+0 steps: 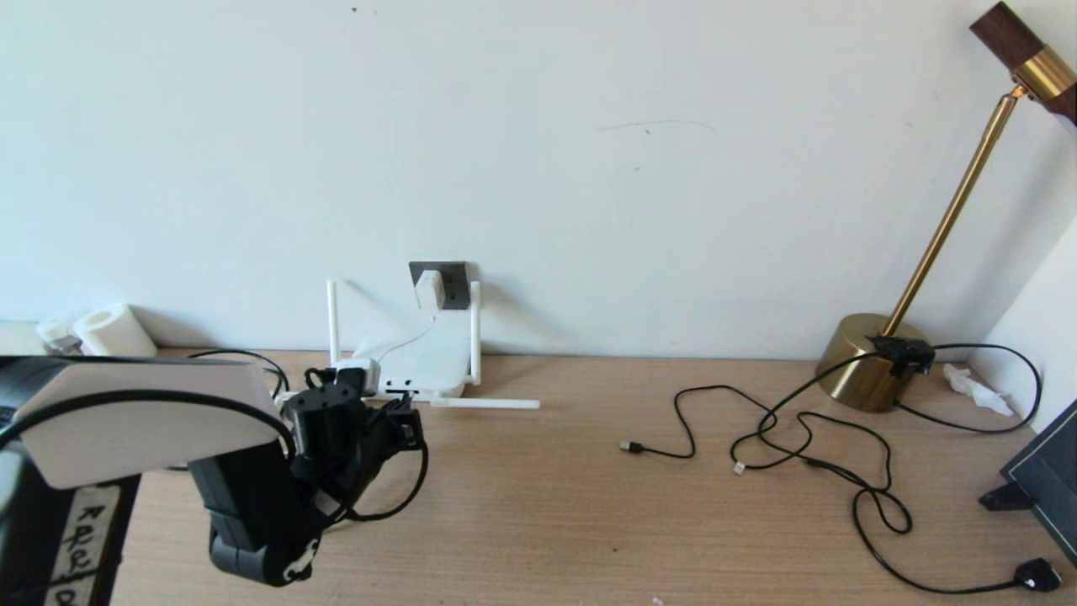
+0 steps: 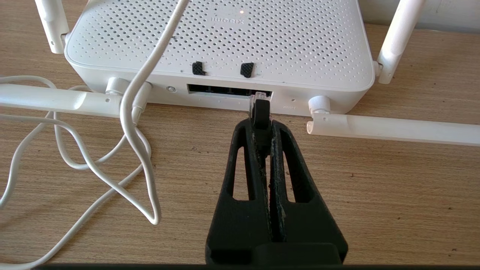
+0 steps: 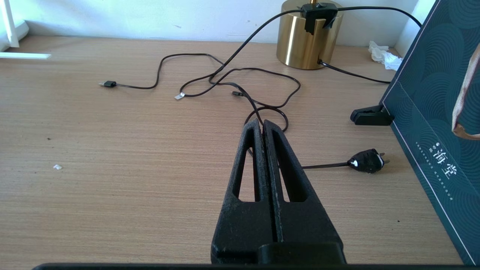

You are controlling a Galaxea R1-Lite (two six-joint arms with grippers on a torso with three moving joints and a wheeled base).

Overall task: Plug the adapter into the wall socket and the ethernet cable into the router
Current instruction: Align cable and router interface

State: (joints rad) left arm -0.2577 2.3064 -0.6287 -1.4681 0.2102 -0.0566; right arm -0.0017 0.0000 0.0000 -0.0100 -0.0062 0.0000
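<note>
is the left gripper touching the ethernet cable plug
Touching. The left wrist view shows the left gripper shut on the ethernet cable plug, pinched between its fingers at the router ports.

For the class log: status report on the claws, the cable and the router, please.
Left claw shut on ethernet cable, plug tip at router port row. Adapter in wall socket. Right claw shut, idle.

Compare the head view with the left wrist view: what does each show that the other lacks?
Head view only: the small white adapter sitting in the dark grey wall socket, the brass desk lamp, loose thin black cables.

Left wrist view only: the left gripper shut on the black ethernet cable plug, its clear tip at the router's dark port row.

Both: the flat white router with stick antennas, the thin white cord, the wooden desk.
</note>
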